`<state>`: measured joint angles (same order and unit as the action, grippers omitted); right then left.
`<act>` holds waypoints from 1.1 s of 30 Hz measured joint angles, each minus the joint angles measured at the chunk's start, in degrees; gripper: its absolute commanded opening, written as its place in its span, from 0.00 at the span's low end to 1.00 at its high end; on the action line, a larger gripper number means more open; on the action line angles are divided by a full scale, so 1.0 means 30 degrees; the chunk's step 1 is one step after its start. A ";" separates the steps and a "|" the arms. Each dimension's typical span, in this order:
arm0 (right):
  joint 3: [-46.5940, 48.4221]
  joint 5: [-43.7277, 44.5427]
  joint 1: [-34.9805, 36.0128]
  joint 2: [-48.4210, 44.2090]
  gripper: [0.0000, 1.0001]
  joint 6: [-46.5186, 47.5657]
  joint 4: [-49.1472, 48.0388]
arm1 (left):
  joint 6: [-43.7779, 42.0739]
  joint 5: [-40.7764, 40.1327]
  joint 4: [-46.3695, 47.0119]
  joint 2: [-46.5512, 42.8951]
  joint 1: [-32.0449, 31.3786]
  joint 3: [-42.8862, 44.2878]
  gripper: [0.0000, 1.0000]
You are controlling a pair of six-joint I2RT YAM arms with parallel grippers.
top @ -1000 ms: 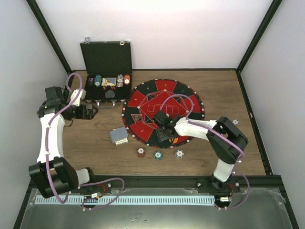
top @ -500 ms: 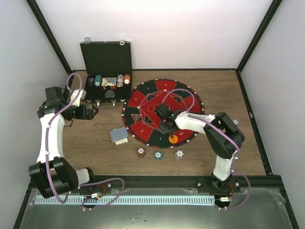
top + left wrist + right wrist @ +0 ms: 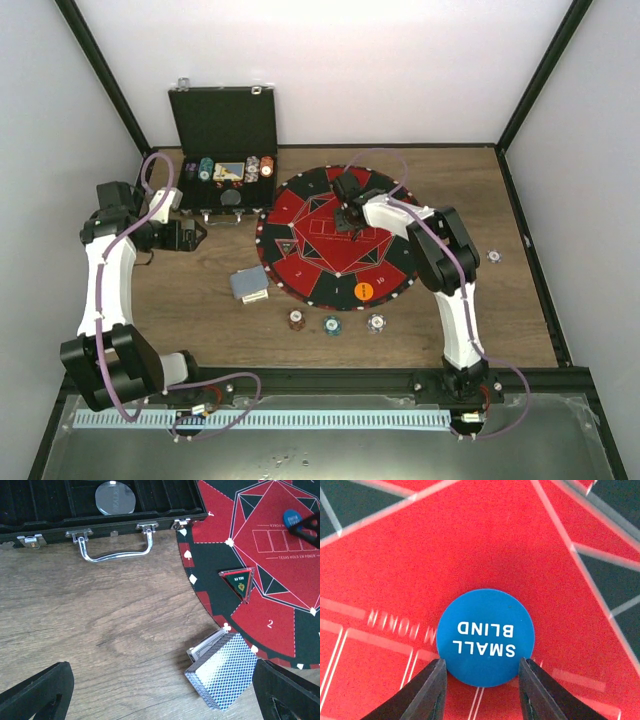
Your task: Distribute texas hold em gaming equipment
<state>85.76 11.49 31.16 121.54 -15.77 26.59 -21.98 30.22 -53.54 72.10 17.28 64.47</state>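
R gripper clamped on blue SMALL BLIND button, centre frame, over red field of mat. L gripper jaws spread wide above wood table; card deck lower right, by mat edge. Orange button on mat's lower rim.

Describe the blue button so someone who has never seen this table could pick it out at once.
Find the big round red-and-black mat. Near its middle, a blue round button sits between the fingertips of the right pincer. It alone is blue and reads SMALL BLIND; the orange button lies at the mat's near rim.
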 measured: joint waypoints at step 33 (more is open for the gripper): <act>-0.4925 -0.0197 0.2667 -0.5945 0.68 -0.2076 0.2178 | -0.1719 0.0262 -0.1413 -0.0022 0.0000 -0.0233 1.00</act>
<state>70.98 10.90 39.16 103.70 -22.00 33.12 -27.14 31.00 -57.78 72.03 17.28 63.77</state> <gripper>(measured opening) 0.714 0.999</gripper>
